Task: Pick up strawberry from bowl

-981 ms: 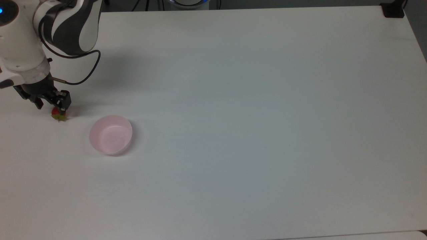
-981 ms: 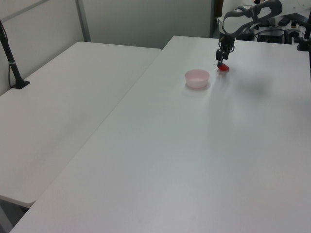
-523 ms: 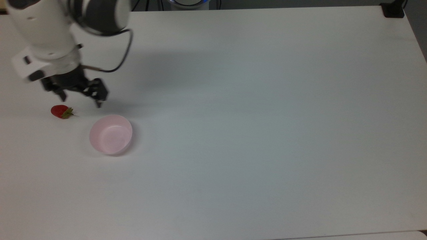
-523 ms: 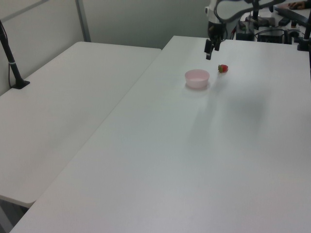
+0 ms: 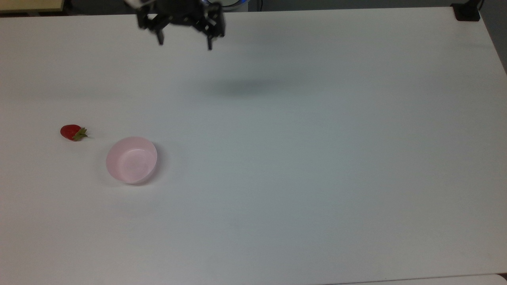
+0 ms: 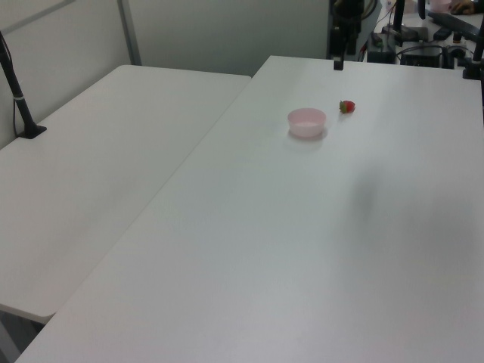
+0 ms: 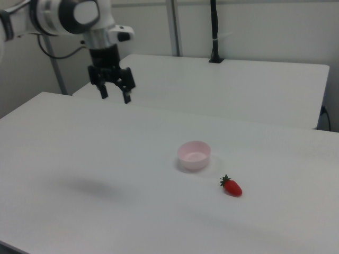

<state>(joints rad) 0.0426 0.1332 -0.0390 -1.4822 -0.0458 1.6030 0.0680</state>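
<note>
Since half a second ago the gripper has risen away toward the table's far edge, well apart from the strawberry. Its fingers stand wide apart, holding nothing. The strawberry lies on the table just beside the empty bowl — the step looks finished, so a steady retreat clear of both suffices.
</note>
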